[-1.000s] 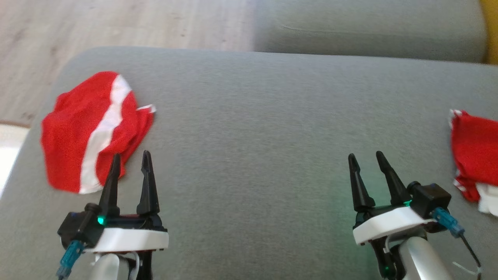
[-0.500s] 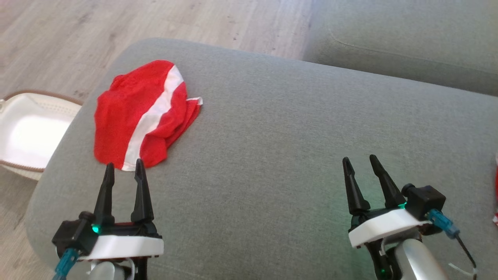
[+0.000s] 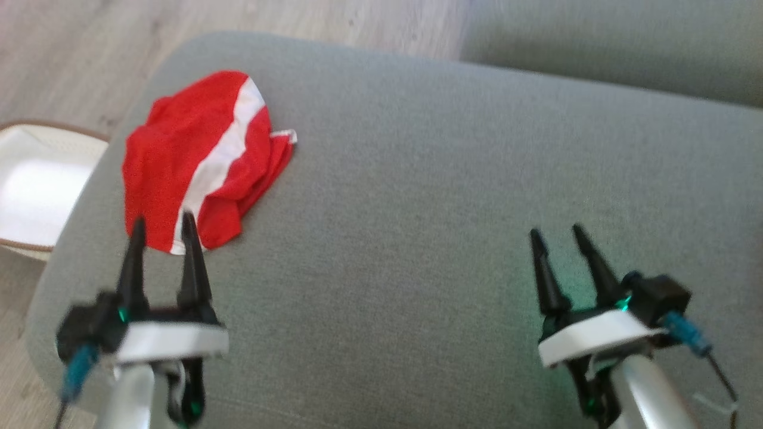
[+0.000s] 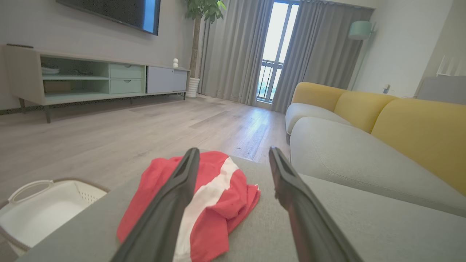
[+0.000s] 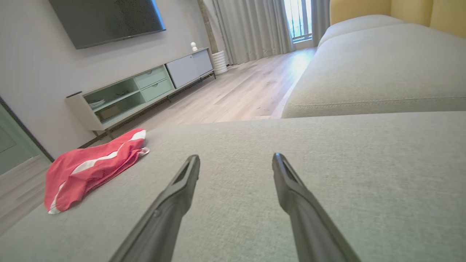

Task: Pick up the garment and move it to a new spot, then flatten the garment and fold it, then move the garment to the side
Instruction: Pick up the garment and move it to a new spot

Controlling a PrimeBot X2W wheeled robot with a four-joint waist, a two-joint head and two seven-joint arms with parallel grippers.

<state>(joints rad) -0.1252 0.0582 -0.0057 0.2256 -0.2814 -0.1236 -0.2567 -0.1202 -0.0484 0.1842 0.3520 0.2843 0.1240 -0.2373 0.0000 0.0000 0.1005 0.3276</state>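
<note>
A red garment with a white stripe lies crumpled near the far left corner of the grey sofa cushion. My left gripper hovers open just in front of its near edge, its fingertips overlapping the cloth's edge in the head view. In the left wrist view the garment lies between and beyond the two dark fingers. My right gripper hangs open over bare cushion at the lower right, nothing between its fingers. The right wrist view has the garment far off to the left.
A white laundry basket with a brown rim stands on the wooden floor left of the cushion. A second grey cushion lies beyond. Yellow sofa backs and a TV cabinet show in the left wrist view.
The head camera has swung left, so the whole picture shifted and a second red cloth at the right edge left the picture. My left gripper has come closer to the garment's near edge.
</note>
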